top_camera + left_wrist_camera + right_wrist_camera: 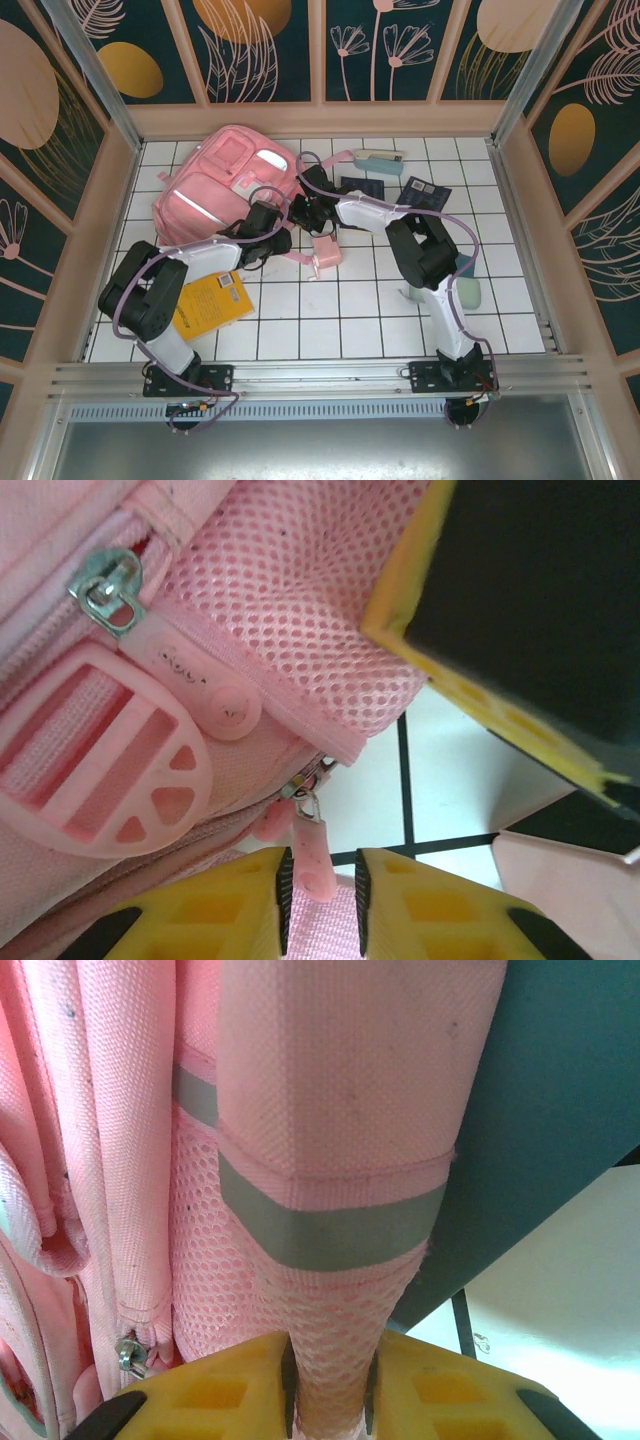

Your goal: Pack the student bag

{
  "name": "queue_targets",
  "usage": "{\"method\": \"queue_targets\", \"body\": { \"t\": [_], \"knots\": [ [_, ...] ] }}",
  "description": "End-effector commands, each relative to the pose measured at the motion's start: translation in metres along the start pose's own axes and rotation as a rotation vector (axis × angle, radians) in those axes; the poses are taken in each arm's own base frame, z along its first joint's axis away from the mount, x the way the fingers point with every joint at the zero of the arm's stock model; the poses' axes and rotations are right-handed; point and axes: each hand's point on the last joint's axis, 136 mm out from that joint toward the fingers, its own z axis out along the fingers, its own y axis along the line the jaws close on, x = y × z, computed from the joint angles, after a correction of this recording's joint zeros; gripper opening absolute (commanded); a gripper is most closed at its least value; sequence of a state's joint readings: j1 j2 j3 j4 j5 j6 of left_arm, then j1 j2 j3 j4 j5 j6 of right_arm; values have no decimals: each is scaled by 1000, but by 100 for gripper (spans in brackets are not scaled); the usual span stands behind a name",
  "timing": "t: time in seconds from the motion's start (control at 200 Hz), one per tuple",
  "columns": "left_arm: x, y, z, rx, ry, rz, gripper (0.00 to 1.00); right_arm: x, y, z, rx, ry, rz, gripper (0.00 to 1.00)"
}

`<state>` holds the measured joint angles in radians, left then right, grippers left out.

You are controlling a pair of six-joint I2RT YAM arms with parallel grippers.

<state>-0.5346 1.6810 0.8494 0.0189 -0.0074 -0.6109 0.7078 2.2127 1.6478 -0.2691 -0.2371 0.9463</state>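
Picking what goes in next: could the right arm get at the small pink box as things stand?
Probably not yet. The right hand is clamped on the mesh side of the student bag, so it is busy. The small pink box lies near it on open tiles, with nothing on top.

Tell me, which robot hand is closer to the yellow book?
Left. The left hand is open near a zipper pull on the student bag, just up-right of the yellow book. The right hand grips the bag's mesh farther right.
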Motion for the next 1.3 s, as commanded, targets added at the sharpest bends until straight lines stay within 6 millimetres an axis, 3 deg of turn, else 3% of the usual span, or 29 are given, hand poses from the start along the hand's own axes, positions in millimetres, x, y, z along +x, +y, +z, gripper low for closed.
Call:
{"method": "queue_targets", "body": {
  "t": [0.0,0.145,0.39,0.475,0.595,0.675,0.74,0.791,0.981,1.026,1.296],
  "knots": [
    [-2,-1,5,-9,10,-11,28,1,-2,4,-6,13,14,27],
    [10,2,19,-38,52,2,31,2,-2,4,-8,14,14,27],
    [12,8,29,-103,71,20,31,3,-4,6,-6,20,19,27],
    [15,10,31,-116,81,25,25,3,-3,6,-8,21,20,27],
    [16,12,30,-124,82,26,10,2,-4,6,-6,19,20,26],
    [15,14,26,-137,77,29,0,1,-4,6,-8,20,22,15],
    [12,15,22,-148,68,27,0,-1,-6,6,-6,17,25,10],
    [10,15,18,-148,61,27,0,-1,-8,7,-5,19,30,0],
    [2,15,1,-162,33,30,0,-9,-10,3,-6,-2,36,0],
    [-6,12,-11,-153,3,33,0,-12,-12,1,-2,-14,36,0],
    [4,35,-36,-213,2,45,0,-33,-23,-10,14,-62,44,0]
  ]
}}
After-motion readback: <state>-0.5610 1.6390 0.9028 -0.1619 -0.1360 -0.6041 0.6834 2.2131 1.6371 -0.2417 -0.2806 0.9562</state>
